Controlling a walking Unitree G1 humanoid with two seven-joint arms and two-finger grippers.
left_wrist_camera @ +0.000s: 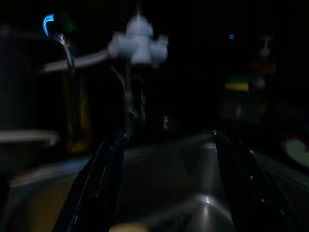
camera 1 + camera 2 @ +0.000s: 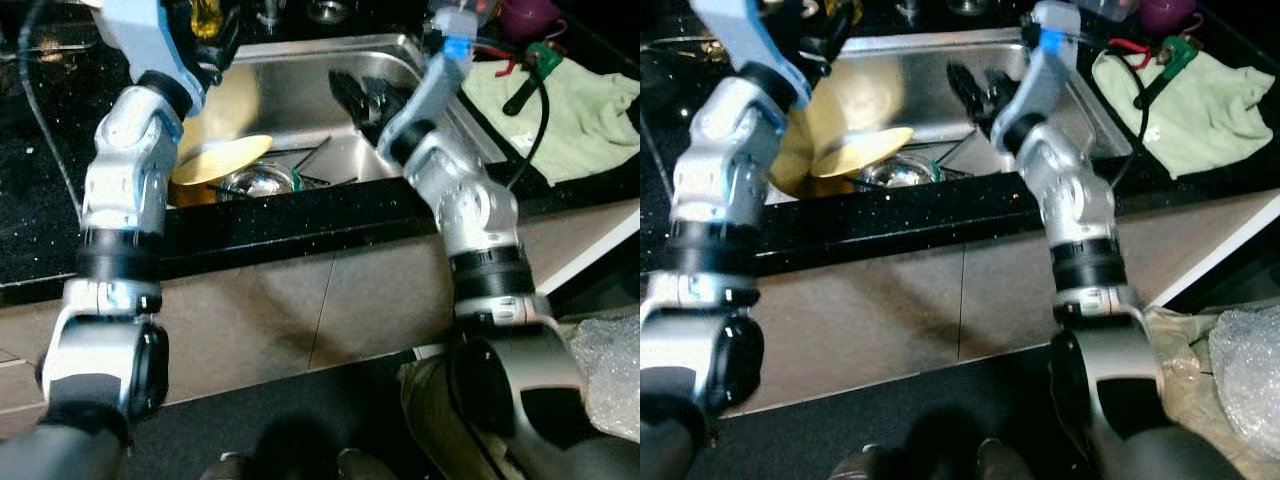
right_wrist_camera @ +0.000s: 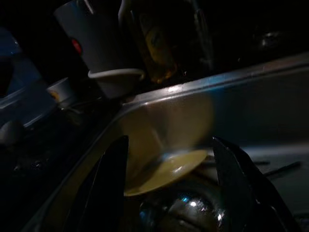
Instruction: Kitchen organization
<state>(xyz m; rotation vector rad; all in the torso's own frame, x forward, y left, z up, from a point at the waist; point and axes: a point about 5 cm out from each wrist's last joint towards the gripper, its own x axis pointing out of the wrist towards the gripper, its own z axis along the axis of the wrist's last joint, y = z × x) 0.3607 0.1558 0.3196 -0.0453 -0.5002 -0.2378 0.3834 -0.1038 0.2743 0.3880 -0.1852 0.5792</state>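
Both sets of jaws stand wide apart and hold nothing. The right gripper [image 3: 169, 193] is held level above the sink [image 2: 300, 80], its two black fingers [image 3: 111, 183] spread on either side of the yellow plate [image 3: 166, 169] ahead of it, not touching it. The left gripper [image 1: 164, 188] is over the left part of the sink, pointing toward the back wall and the tap [image 1: 137, 41], with only bare steel between its fingers.

Some of the dishes are in the sink. The yellow plate [image 2: 222, 160] leans against the left wall, tilted with its rim up. Just beside it, at the front of the basin, lies a shiny metal bowl [image 2: 258, 182], and a few dark thin utensils [image 2: 320, 165] lie across the bottom near it; what kind they are is too small to tell. To the right of the sink a pale green cloth [image 2: 570, 110] is spread on the black counter [image 2: 300, 225], with a dark-handled tool [image 2: 528, 80] and a purple cup [image 2: 530, 15] at its far edge.

The organizing looks barely begun: nothing is lifted out and every item in the basin is yet to be handled. The right gripper seems lined up on the plate, so taking it is probably the step in hand, with the bowl and utensils left after that.
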